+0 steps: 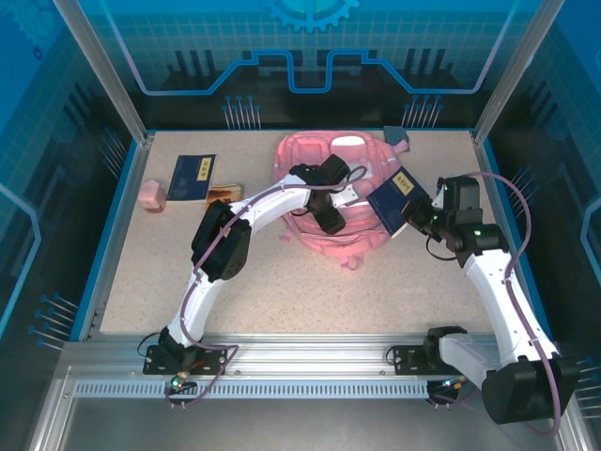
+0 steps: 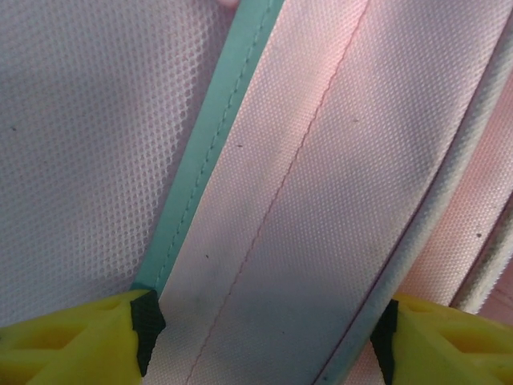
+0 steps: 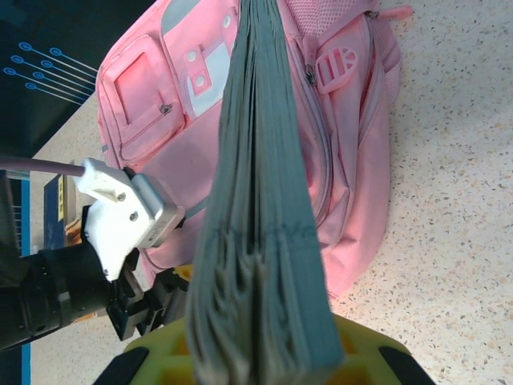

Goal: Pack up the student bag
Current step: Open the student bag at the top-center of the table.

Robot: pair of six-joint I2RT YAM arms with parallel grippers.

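seemingly soft and floppy, the student bag point(image 1: 302, 155) is laid on the bench point(image 1: 282, 282); its fabric edge, the likeliest hold, is straddled by the released left pincer point(image 2: 266, 329); a blue book point(image 3: 260, 200) is clenched by the right pincer point(image 3: 264, 361).

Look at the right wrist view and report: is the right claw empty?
No, the right claw is clamped on a thick blue-grey book, seen edge-on with the pink student bag beyond it.
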